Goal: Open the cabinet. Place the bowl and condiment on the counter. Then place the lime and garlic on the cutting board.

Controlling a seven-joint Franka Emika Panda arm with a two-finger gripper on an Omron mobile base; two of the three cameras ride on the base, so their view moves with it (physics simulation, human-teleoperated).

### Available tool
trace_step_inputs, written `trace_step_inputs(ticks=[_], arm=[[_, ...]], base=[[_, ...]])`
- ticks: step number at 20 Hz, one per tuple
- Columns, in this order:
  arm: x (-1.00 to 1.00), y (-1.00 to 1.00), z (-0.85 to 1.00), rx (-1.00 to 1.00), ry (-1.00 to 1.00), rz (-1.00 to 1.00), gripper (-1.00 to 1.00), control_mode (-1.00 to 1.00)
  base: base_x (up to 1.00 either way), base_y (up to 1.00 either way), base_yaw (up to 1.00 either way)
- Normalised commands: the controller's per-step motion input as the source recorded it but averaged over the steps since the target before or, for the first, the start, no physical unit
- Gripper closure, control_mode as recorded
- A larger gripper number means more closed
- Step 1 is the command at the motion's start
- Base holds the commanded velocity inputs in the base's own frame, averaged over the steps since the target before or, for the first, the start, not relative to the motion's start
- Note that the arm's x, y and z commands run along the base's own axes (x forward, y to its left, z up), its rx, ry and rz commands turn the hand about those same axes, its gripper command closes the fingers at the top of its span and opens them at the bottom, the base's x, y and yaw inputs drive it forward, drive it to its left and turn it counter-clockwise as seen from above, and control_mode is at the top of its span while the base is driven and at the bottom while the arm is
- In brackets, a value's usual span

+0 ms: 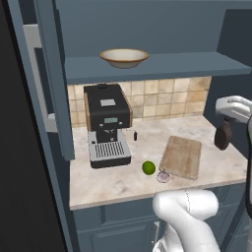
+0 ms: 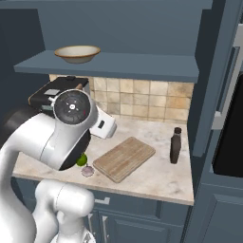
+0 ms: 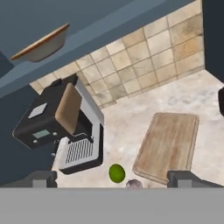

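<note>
Gripper (image 3: 111,178) jaws wide apart, nothing between them, hanging above the counter (image 3: 183,94). Right under the fingertips (image 3: 183,178): garlic (image 3: 134,184) and lime (image 3: 116,173) side by side, both on the stone just off the near edge of the cutting board (image 3: 168,144), not on it. Left of the tips, a black coffee machine (image 3: 59,124) with a metal drip tray. Further out, the condiment (image 2: 175,145) bottle stands upright on the counter past the board's far side. Above, the cabinet (image 1: 147,29) is open, bowl (image 1: 124,57) sitting on its blue shelf (image 1: 197,65).
</note>
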Motion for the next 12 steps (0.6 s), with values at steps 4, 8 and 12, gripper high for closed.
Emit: trace_step_inputs(ticks=[4,8,12], arm=[[-0.19,0.26,0.26,0.15,-0.10,-0.02,-1.00,-1.00],[-0.06,0.30,0.13,0.08,-0.15,0.00,-1.00,-1.00],[0.00,0.34,-0.05,-0.10,-0.02,0.02,-1.00,-1.00]], base=[[0.00,0.00,0.00],[0.00,0.00,0.00],[0.00,0.00,0.00]])
